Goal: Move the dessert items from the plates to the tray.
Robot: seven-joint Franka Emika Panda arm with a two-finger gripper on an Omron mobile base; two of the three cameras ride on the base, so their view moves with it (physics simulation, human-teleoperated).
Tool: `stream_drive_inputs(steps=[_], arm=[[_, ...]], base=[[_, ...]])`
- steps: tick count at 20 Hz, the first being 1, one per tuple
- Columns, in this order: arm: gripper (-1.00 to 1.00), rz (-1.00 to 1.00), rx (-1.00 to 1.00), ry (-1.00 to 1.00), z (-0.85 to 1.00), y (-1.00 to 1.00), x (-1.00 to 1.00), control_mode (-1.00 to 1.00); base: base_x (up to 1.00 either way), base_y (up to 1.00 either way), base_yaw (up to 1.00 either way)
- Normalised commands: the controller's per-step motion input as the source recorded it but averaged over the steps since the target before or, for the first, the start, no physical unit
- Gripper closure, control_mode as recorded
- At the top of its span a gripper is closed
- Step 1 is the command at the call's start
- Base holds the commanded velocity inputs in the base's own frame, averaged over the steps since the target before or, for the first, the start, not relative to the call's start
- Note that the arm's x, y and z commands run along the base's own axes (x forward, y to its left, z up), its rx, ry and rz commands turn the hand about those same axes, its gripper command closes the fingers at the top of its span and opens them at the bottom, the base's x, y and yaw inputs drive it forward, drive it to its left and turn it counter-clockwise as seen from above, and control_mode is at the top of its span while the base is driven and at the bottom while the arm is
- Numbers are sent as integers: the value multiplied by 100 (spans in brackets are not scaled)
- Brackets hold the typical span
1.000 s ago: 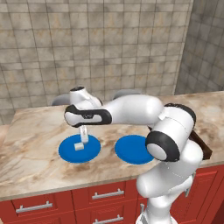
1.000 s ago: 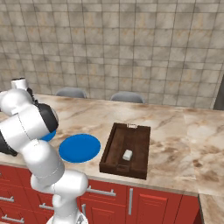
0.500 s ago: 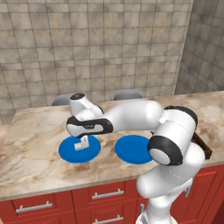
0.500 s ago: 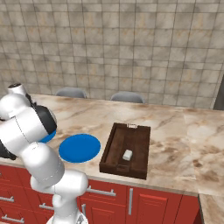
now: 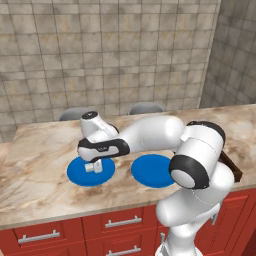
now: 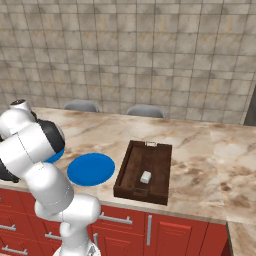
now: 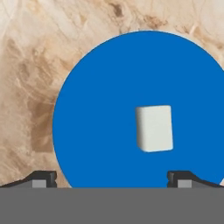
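One cream dessert cube [image 7: 154,128] lies on the left blue plate [image 5: 80,175], right of centre in the hand view. My gripper [image 5: 95,165] hangs low over that plate, open, its fingertips [image 7: 43,179] wide apart with nothing between them; the cube [image 5: 89,168] sits just beside the fingers. The second blue plate [image 5: 152,170] is bare, also seen from the right base as plate [image 6: 91,168]. The other cube [image 6: 145,177] rests inside the dark brown tray [image 6: 131,165], to the right of both plates.
Marble counter [image 5: 35,150] runs under everything, with red drawers [image 5: 45,235] along its front. A tiled wall [image 5: 125,50] stands behind. Two grey chair backs [image 6: 80,105] rise behind the counter. My arm [image 5: 150,132] spans over the right plate.
My hand has come down toward the left plate, bringing the fingers close to the cube. Plates, tray and cubes have stayed put.
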Motion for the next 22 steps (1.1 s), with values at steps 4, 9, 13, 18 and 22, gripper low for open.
stream_drive_inputs(steps=[4, 9, 13, 18, 22], arm=[[-100, 0, 0, 0, -8, 0, 1, -100], [-100, 0, 0, 0, -10, 3, 7, -100], [-100, 0, 0, 0, -10, 5, 16, -100], [-100, 0, 0, 0, -12, 11, 9, -100], [-100, 0, 0, 0, -7, 9, 0, -100]], base=[[0, 0, 0], [0, 0, 0], [0, 0, 0], [0, 0, 0], [0, 0, 0]])
